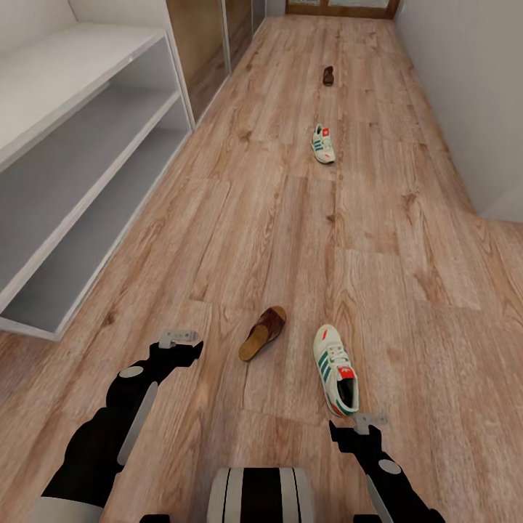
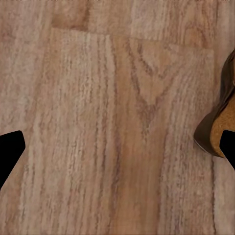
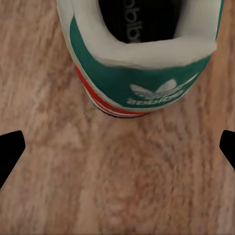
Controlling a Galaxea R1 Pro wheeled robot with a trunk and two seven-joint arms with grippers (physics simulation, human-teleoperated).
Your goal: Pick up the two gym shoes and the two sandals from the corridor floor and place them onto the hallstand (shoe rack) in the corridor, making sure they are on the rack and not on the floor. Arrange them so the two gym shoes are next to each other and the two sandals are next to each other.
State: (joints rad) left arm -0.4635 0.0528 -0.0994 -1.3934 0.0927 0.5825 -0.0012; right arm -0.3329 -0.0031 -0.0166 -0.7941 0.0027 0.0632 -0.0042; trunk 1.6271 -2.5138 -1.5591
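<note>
1. Grippers first: the right gripper hovers low at 5 o'clock, just behind the heel of the nearest white lace-up sneaker with green stripes; in its wrist view the fingertips stand wide apart, holding nothing. The left gripper at 7 o'clock is likewise spread and empty, beside the near dark brown leather sandal with tan footbed.
2. Near sneaker on the light wood-grain corridor floor: probably light, with a padded, fairly firm heel collar; pinching that collar or the sides looks soundest.
3. Near sandal: slim and likely bendy, so gripping across the strap seems safer than the sole's edge.
4. White shoe rack with open shelves at 10 o'clock.
5. Second sneaker and second sandal lie well off at 12 o'clock.
</note>
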